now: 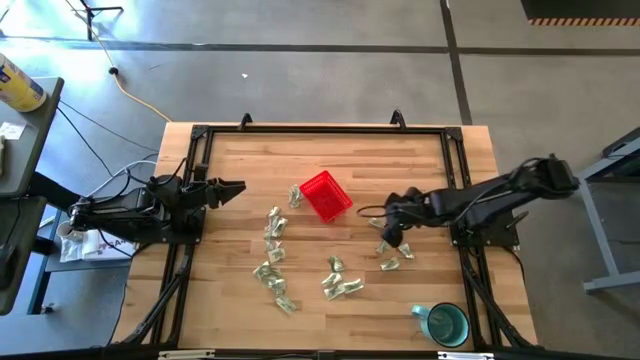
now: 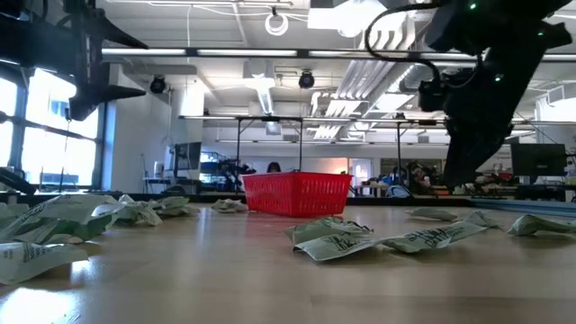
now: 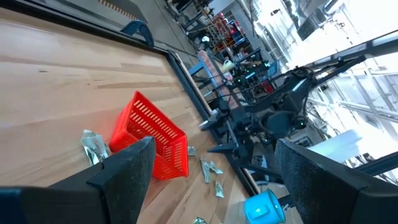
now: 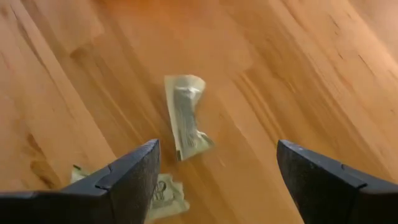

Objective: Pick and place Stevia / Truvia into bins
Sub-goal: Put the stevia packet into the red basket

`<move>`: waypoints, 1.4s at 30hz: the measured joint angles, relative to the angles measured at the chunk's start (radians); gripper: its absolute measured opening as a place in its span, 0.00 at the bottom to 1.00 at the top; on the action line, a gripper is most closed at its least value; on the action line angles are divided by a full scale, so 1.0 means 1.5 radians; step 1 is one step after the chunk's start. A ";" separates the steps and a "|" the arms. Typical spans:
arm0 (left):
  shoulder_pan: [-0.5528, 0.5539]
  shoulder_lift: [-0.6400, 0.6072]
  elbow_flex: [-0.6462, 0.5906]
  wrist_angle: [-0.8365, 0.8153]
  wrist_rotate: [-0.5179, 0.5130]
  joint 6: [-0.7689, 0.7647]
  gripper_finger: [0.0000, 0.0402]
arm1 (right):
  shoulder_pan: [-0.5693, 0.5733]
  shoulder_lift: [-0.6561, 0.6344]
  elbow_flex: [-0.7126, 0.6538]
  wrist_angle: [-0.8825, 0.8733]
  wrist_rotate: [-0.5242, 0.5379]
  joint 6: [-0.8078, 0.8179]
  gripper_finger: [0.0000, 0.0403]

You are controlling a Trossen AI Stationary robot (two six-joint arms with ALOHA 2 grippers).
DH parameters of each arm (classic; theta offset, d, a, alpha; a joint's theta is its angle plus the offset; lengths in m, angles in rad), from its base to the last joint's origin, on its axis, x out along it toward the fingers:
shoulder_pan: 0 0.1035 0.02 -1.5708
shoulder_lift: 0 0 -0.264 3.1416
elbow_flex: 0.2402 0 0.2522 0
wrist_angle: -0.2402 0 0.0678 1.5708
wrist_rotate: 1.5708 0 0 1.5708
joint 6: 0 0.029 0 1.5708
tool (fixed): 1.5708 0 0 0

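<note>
Pale green and white Stevia packets lie flat in loose clusters on the wooden table. The red mesh basket stands tilted near the table's middle, with one packet beside it. My right gripper is open and points down above the right-hand cluster; a crumpled packet lies on the wood just ahead of its fingers, untouched. My left gripper is open, waits at the left edge and points at the basket.
A teal mug stands at the near right corner. A black frame borders the table. Bare wood lies between the left gripper and the basket and along the far side.
</note>
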 joint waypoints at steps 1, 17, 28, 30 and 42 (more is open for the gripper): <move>0.000 0.000 0.000 0.000 0.000 0.000 0.91 | -0.006 0.016 0.004 0.005 -0.009 -0.018 0.77; 0.000 0.000 0.000 -0.015 -0.030 -0.001 0.91 | -0.066 0.152 0.013 0.105 -0.090 -0.189 0.77; 0.000 0.000 0.000 -0.015 -0.030 -0.001 0.91 | -0.066 0.185 0.012 0.144 -0.077 -0.325 0.77; 0.000 0.000 0.000 -0.015 -0.030 -0.001 0.91 | -0.066 0.186 0.012 0.142 -0.078 -0.338 0.77; 0.000 0.000 0.000 -0.015 -0.029 -0.007 0.91 | -0.071 0.187 0.011 0.127 -0.087 -0.261 0.71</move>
